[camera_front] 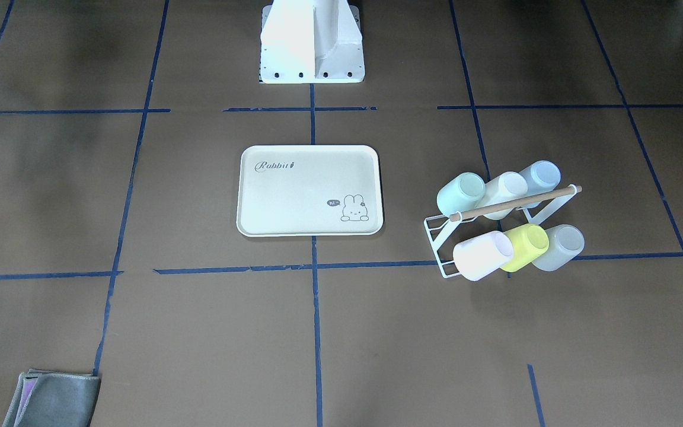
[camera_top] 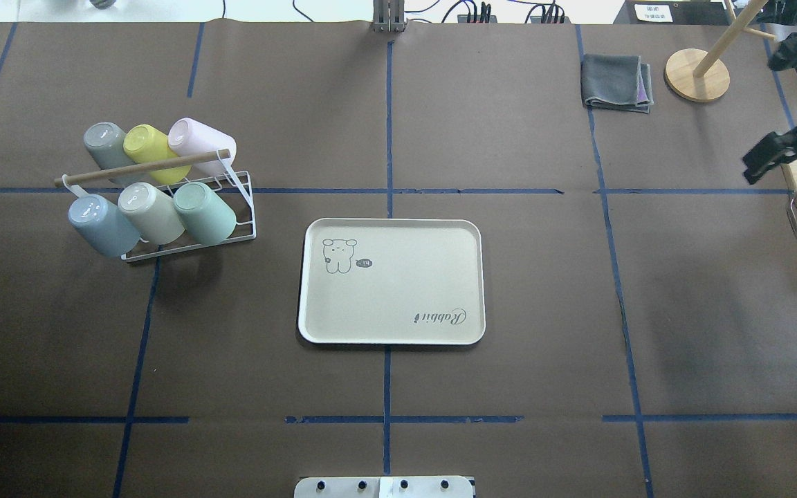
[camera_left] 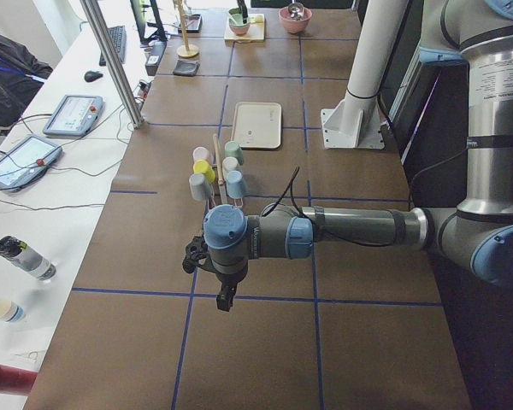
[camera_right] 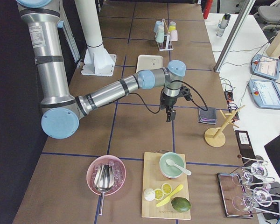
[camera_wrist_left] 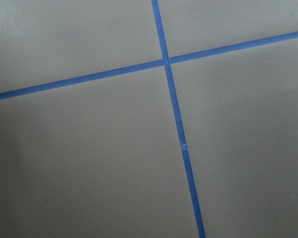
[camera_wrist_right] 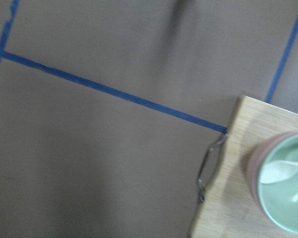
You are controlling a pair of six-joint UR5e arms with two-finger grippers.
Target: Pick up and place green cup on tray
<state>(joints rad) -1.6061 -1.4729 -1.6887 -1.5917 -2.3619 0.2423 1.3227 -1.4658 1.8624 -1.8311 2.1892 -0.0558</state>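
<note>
The green cup [camera_top: 205, 213] is pale mint and hangs tilted on the white wire rack [camera_top: 246, 207], at the end of the robot-side row nearest the tray; it also shows in the front view [camera_front: 460, 194]. The cream tray [camera_top: 391, 281] with its "Rabbit" script lies flat mid-table, nothing on it. My left gripper [camera_left: 225, 297] hangs over bare table on the near side of the rack; I cannot tell if it is open. My right gripper [camera_right: 169, 115] hangs far right of the tray; its state is unclear too. Neither wrist view shows fingers.
The rack also holds blue, cream, grey, yellow [camera_top: 146, 149] and pink cups under a wooden bar. A grey cloth [camera_top: 616, 83] and a wooden stand [camera_top: 697, 75] sit at the far right. A cutting board [camera_wrist_right: 228, 188] with a green bowl lies under the right arm.
</note>
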